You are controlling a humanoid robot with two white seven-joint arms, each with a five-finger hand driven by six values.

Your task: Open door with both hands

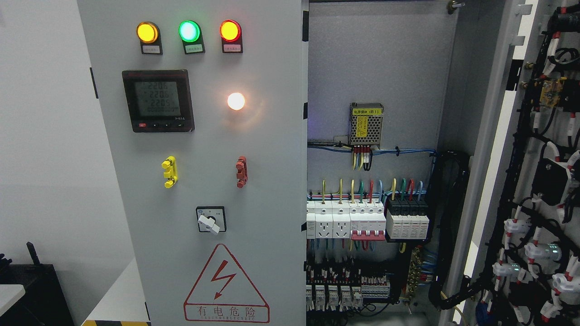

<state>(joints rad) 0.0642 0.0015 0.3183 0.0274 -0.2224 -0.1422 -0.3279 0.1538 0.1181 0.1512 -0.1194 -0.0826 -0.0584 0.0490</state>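
A grey electrical cabinet fills the head view. Its left door (204, 136) stands closed, with yellow, green and red lamps (189, 31) at the top, a digital meter (157, 100), a lit white lamp (236, 101), a rotary switch (209, 222) and a red danger triangle (225, 283). The right door (539, 181) is swung wide open to the right, its wired inner face showing. Neither of my hands is in view.
Inside the open cabinet (376, 68) are a small power supply (366, 123), a row of breakers and sockets (362, 219) and lower terminal blocks (344, 290). A white wall lies to the left, with a black object (31, 280) at the lower left.
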